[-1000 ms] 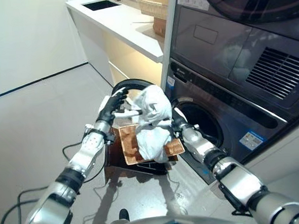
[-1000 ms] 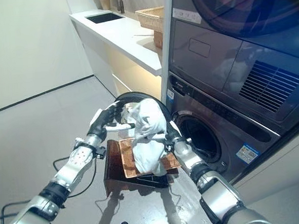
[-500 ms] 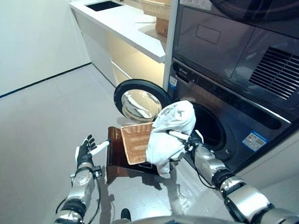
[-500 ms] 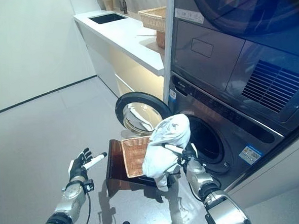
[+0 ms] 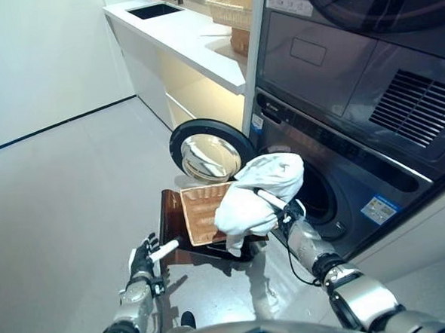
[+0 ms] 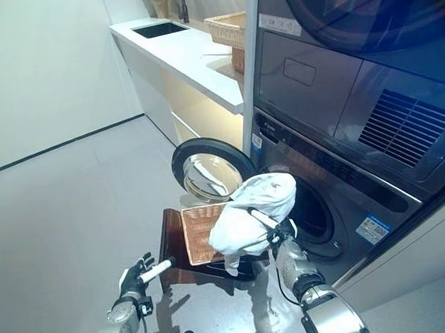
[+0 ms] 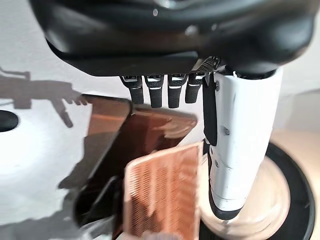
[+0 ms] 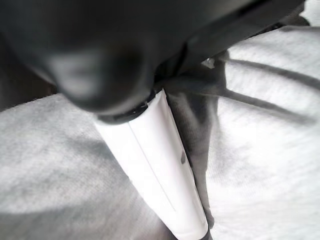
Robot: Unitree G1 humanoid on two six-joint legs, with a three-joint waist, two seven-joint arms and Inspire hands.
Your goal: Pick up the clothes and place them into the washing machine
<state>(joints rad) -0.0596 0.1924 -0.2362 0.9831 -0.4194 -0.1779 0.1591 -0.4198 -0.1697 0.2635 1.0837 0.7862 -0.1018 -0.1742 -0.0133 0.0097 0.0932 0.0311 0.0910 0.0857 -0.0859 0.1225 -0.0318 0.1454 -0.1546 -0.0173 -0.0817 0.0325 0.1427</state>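
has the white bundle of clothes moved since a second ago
Yes. The white bundle of clothes, held by the right hand, has shifted from over the wicker basket toward the washing machine's drum opening.

You are looking at a wicker tray lying tilted on a dark brown stool on the grey floor, while a woven basket is sitting on the white counter beside a sink.

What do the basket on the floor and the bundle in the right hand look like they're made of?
The basket looks like woven wicker or rattan: tan, with a fine lattice weave. The bundle in the right hand looks like soft white cloth, probably cotton, matte, creased and drooping.
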